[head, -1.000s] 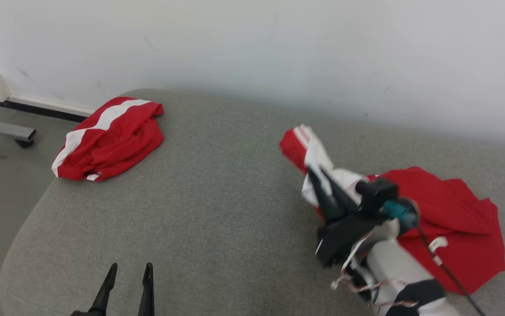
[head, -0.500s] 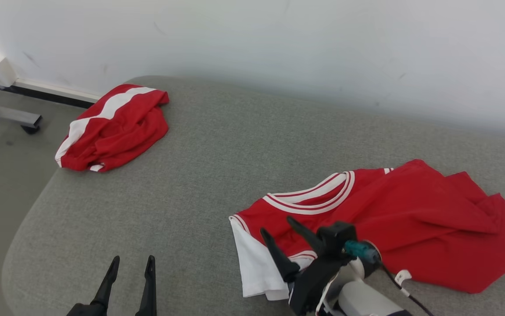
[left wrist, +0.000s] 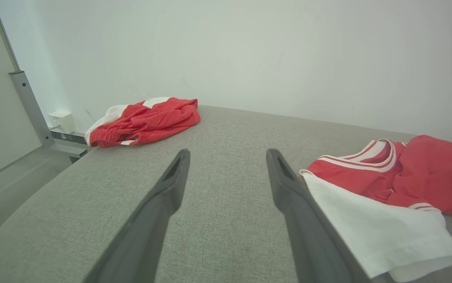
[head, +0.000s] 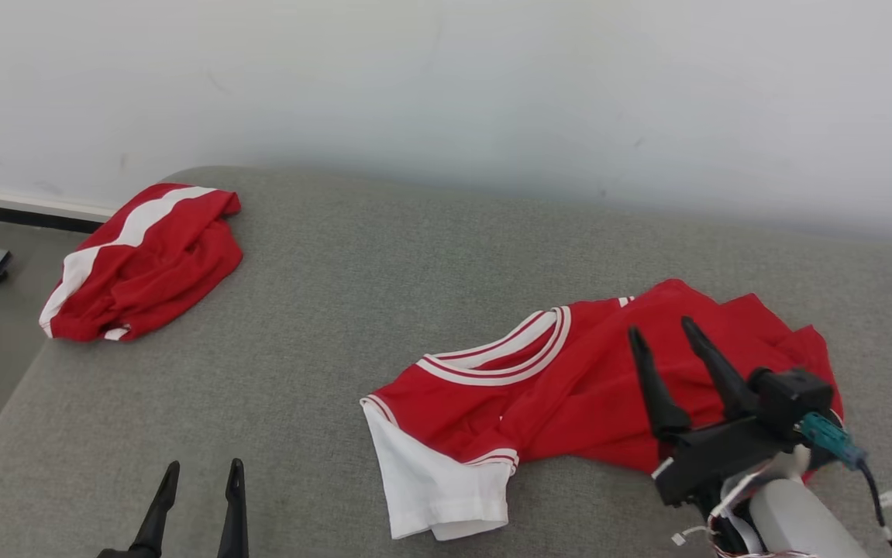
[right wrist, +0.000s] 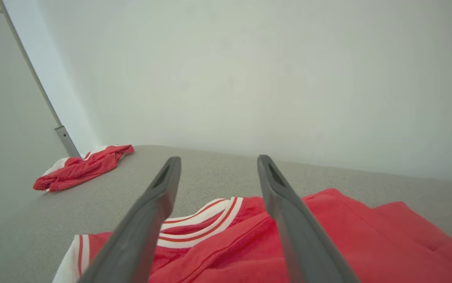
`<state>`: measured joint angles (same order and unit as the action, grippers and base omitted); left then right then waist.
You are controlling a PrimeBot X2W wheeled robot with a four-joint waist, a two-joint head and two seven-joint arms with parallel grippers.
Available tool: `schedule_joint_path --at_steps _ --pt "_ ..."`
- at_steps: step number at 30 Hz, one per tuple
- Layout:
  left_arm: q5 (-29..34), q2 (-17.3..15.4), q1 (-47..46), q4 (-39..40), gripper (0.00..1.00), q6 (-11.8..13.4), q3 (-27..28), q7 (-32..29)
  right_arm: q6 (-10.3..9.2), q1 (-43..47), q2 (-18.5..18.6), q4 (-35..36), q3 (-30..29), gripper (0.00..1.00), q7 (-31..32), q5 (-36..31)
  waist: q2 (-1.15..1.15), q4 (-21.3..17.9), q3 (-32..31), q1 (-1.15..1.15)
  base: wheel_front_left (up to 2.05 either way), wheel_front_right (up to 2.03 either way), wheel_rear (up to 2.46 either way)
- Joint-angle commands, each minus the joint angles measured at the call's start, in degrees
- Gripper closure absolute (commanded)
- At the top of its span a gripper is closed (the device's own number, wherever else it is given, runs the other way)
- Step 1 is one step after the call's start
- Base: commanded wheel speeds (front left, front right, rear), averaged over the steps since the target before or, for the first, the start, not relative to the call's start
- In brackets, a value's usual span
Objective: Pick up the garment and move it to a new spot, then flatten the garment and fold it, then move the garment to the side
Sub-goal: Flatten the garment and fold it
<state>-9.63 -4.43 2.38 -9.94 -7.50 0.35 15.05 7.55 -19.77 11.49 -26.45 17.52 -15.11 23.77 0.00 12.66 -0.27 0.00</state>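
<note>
I see the garment (head: 608, 387), a red shirt with white trim, lying rumpled on the right half of the grey padded surface (head: 384, 256). Its white sleeve (head: 438, 484) points toward me, and its striped collar (head: 507, 356) faces the middle of the surface. The right end effector (head: 659, 327) hovers over the red body with its fingers spread and nothing between them. The left end effector (head: 204, 464) is low at the near edge, also spread and empty, just beside the sleeve in its own wrist view.

I judge this cloth to be light, limp and slightly grippy on the felt-like cover. It will sag and bunch rather than hold a shape, and a single pinch may gather several layers. The right side is heaped in folds, so flattening looks unfinished. I would take hold at firm edges, meaning the banded sleeve hem with the left and the shoulder or far hem with the right, then pull apart gently.

A second red-and-white piece (head: 143, 260) sits at the far left corner, well apart.
</note>
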Motion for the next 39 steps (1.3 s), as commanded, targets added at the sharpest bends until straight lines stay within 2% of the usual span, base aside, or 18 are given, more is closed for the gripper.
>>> schedule_joint_path --at_steps 1,5,11,20,29,34,39 --pt "0.40 -0.25 1.00 0.30 0.00 0.06 0.32 0.19 -0.13 2.08 0.37 1.95 -2.25 0.00 -0.05 -1.06 0.00 -1.43 -0.45 0.00 0.00 0.00 0.00" --pt "0.50 -0.33 1.30 0.57 0.00 0.06 1.05 0.19 -0.13 8.37 0.21 7.50 -8.29 0.00 -0.05 -3.14 0.00 -2.82 -0.66 0.00 0.00 0.00 0.00" --pt "0.58 -0.08 1.83 1.08 0.00 0.06 1.74 0.19 -0.13 15.29 -1.36 12.37 -13.94 0.00 -0.05 -4.87 0.00 -4.18 -0.99 0.00 0.00 0.00 0.00" --pt "1.45 0.58 2.45 1.99 0.00 0.07 2.11 0.19 -0.13 20.96 -2.68 15.89 -16.30 0.00 -0.05 -7.15 0.00 -5.55 -1.09 0.00 0.00 0.00 0.00" --pt "1.55 0.87 2.24 2.02 0.00 0.06 1.48 0.19 -0.13 18.66 -1.73 12.84 -15.75 0.00 -0.05 -7.77 0.00 -4.46 -0.77 0.00 0.00 0.00 0.00" --pt "1.27 1.00 1.80 1.99 0.00 0.06 0.96 0.19 -0.13 13.72 0.65 8.22 -13.40 0.00 -0.05 -8.37 0.00 -3.33 0.27 0.00 0.00 0.00 0.00" --pt "0.56 1.17 0.29 2.06 0.00 0.06 0.26 0.19 -0.13 5.68 3.15 0.60 -11.42 0.00 0.66 -8.85 0.00 -1.80 2.98 0.00 0.00 0.00 0.00"
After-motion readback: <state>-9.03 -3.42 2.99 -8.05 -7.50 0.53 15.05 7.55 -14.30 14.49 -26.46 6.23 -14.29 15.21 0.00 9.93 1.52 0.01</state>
